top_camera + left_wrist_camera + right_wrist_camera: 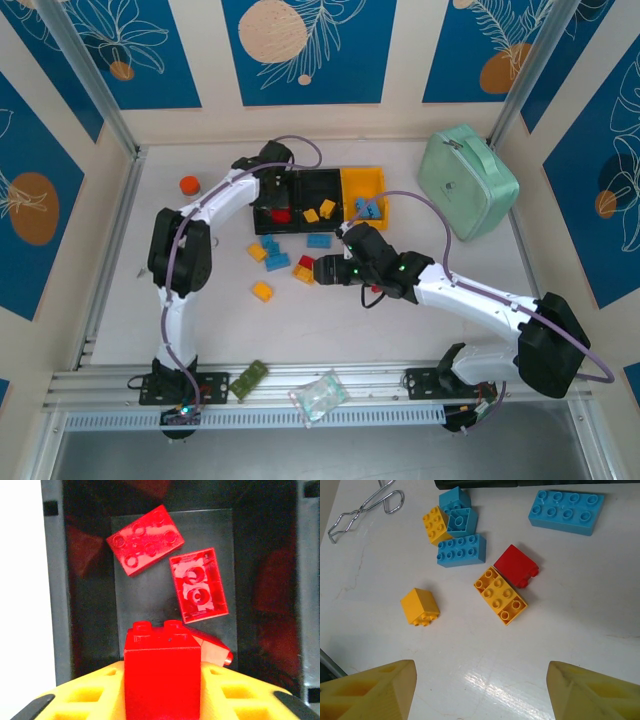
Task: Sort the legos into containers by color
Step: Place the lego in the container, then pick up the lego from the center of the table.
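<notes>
Over the left black container my left gripper is shut on a red lego, studs pointing away, between its yellow fingers. Below it, inside this bin, lie two red legos and a third, half hidden. The middle black container holds yellow legos; the yellow-orange container holds blue ones. My right gripper hangs open above the table. Beyond it lie a red lego, yellow ones and blue ones.
A mint-green case stands at the back right and an orange-capped bottle at the back left. A green circuit board and a clear plastic bag lie on the front rail. A bent metal wire piece lies left of the loose legos.
</notes>
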{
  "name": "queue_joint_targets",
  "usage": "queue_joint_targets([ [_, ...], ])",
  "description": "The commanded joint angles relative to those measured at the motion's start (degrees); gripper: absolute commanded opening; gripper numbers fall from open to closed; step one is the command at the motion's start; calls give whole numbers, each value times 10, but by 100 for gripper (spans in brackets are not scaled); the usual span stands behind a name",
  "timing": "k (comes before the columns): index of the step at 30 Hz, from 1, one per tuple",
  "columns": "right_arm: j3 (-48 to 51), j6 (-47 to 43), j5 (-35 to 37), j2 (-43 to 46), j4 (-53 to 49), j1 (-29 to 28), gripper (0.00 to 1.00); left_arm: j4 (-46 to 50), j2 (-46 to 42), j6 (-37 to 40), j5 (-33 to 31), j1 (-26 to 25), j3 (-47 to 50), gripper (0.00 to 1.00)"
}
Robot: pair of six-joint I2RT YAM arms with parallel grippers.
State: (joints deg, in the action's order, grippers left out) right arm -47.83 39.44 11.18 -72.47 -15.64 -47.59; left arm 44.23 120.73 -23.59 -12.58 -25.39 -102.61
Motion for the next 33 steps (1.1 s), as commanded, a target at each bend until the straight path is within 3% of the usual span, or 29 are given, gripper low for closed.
queue_joint_targets([
  [1,9,7,1,13,2,3,70,25,11,12,-14,4,-28,45],
  [4,8,6,1,13,3,2,70,24,4,9,-14,4,-27,52],
  [13,0,-1,8,20,-14,6,70,6,-59,7,7,-2,11,54],
  [22,-10,7,27,41,-87,37,70,-52,-189,-4,81,-16,165,57],
  [33,-9,-7,51,49,-215,123,70,-141,-360,-23,200,-48,381,59],
])
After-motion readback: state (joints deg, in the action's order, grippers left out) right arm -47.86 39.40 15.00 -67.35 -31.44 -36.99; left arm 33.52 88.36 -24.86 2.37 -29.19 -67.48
